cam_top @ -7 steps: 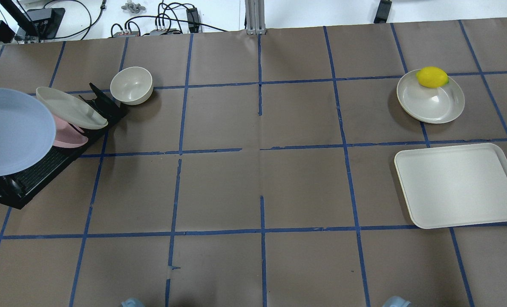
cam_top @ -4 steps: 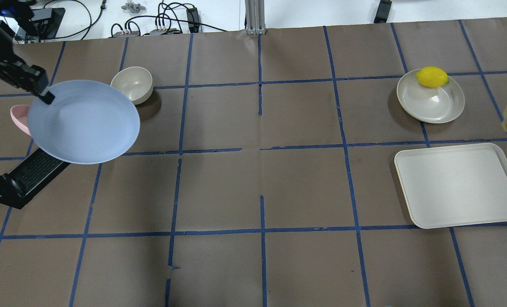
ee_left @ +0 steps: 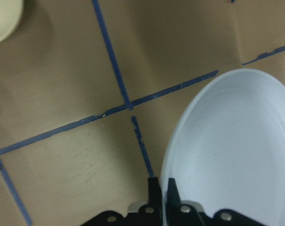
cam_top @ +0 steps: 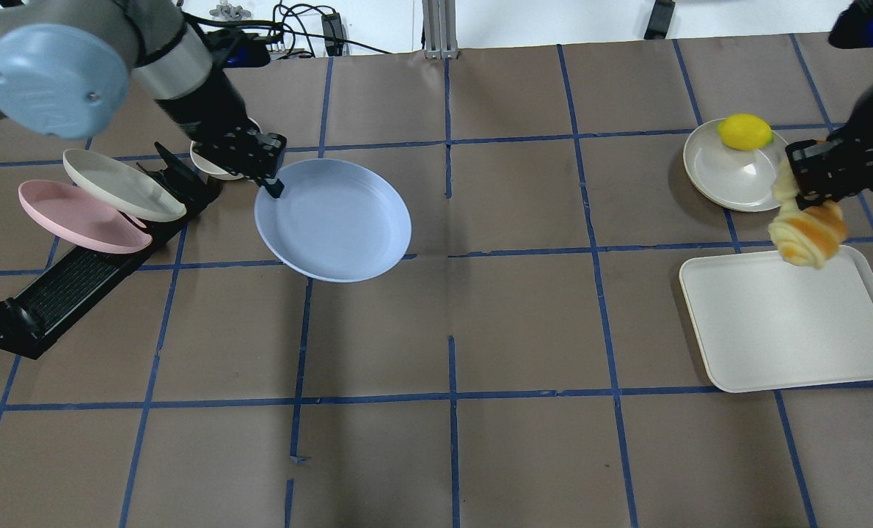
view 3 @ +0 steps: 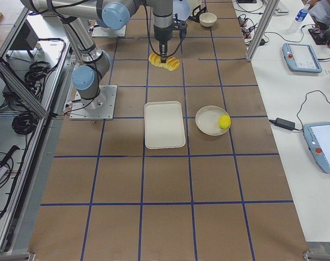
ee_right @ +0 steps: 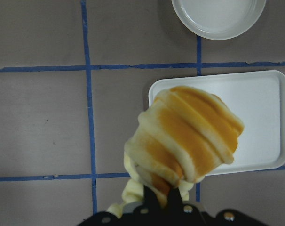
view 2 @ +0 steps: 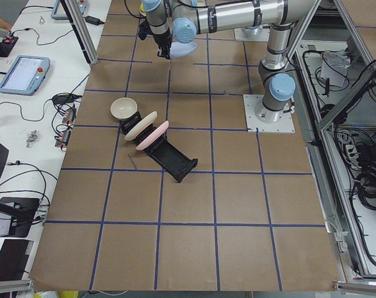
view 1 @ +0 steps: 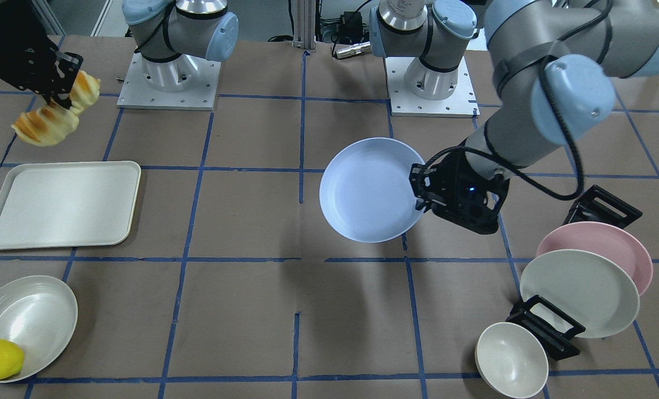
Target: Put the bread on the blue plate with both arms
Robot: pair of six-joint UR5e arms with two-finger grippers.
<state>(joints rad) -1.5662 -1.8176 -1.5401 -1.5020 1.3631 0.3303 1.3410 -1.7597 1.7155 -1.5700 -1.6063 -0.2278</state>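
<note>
Bread (cam_top: 807, 233), a soft loaf striped orange and cream, hangs pinched in the right gripper (cam_top: 800, 201). The left gripper (cam_top: 275, 188) nips the rim of the pale blue round plate (cam_top: 334, 220). Mid-carry, I reckon; later, bread must come over the plate.

Long work table (cam_top: 524, 330) covered in brown paper, marked off into squares by blue tape. Toward one end, a cream rectangular tray (cam_top: 792, 323) lying flat, and near it a cream-white shallow dish (cam_top: 737, 180) carrying a yellow lemon (cam_top: 745, 132) at its rim. Toward the other end, a black dish rack (cam_top: 55, 301) set at an angle to the grid, with a pink plate (cam_top: 77, 218) and a cream plate (cam_top: 121, 185) leaning in its slots, and a small cream bowl (view 1: 511, 360) just beside the rack's end. Along the robot's edge, a pale metal base plate (view 1: 141, 94) and a second base plate (view 1: 457, 105), bolted down apart from each other.
</note>
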